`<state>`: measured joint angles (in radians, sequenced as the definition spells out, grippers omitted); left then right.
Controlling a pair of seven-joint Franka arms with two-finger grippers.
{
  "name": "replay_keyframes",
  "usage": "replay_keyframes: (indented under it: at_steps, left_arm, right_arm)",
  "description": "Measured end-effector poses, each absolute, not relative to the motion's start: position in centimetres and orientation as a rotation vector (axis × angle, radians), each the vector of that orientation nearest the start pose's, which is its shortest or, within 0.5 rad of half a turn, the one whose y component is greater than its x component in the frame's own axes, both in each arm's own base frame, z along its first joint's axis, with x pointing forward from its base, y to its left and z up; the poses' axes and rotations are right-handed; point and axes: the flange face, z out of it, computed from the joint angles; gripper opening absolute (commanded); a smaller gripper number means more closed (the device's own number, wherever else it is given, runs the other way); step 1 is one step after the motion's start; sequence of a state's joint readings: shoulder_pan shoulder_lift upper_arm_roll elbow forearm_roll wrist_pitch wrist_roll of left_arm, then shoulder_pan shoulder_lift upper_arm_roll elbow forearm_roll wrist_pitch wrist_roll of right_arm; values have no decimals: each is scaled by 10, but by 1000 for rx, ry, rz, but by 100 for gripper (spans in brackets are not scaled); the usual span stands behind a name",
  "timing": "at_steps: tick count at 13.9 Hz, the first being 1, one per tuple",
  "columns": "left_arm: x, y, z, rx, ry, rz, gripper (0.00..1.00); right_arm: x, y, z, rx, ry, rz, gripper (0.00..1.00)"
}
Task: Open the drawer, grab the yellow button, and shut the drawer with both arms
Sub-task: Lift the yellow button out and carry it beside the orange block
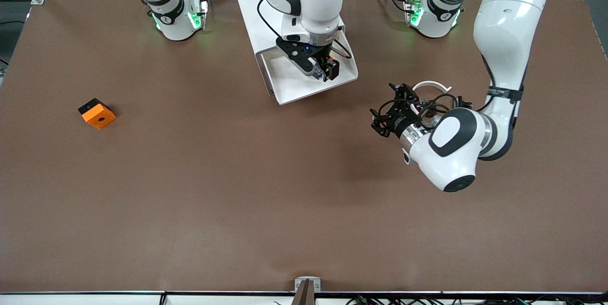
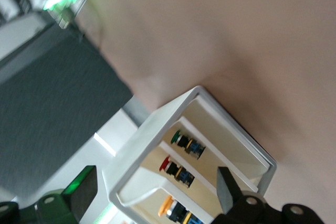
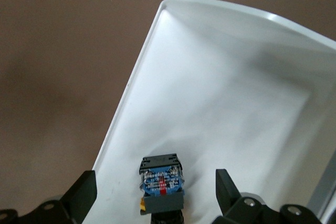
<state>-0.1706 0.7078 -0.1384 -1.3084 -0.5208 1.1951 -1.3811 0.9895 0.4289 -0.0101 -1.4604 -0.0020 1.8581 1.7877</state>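
Observation:
The white cabinet stands at the table's edge by the robots' bases. Its drawer is pulled out toward the front camera. My right gripper is down in the drawer and open. In the right wrist view, its fingers stand on either side of the button, not touching it. The button lies on the drawer's white floor, black-and-blue body up, with a bit of orange-yellow cap showing. My left gripper is open and empty over the table, beside the drawer toward the left arm's end.
An orange block with a hole lies toward the right arm's end of the table. The left wrist view shows the cabinet's beige shelves holding a green-capped, a red-capped and an orange-capped button.

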Motion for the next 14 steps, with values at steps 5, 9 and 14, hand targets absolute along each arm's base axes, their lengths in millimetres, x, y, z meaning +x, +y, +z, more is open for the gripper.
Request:
replay_keyframes:
  at_steps: [5,9,14]
  left_arm:
    - [632,-204,327,-2658,-1203,1111,100]
    - [648,-203,356,-2895,-1059,864,100]
    - [677,-206,374,-3105,-1055,540,100]
  right_arm:
    - [370,580,435,-2896,1180,-44,100]
    - [373,583,416,-2937,1124,-60,100]
    - [373,581,403,-2980,1077,-57,100]
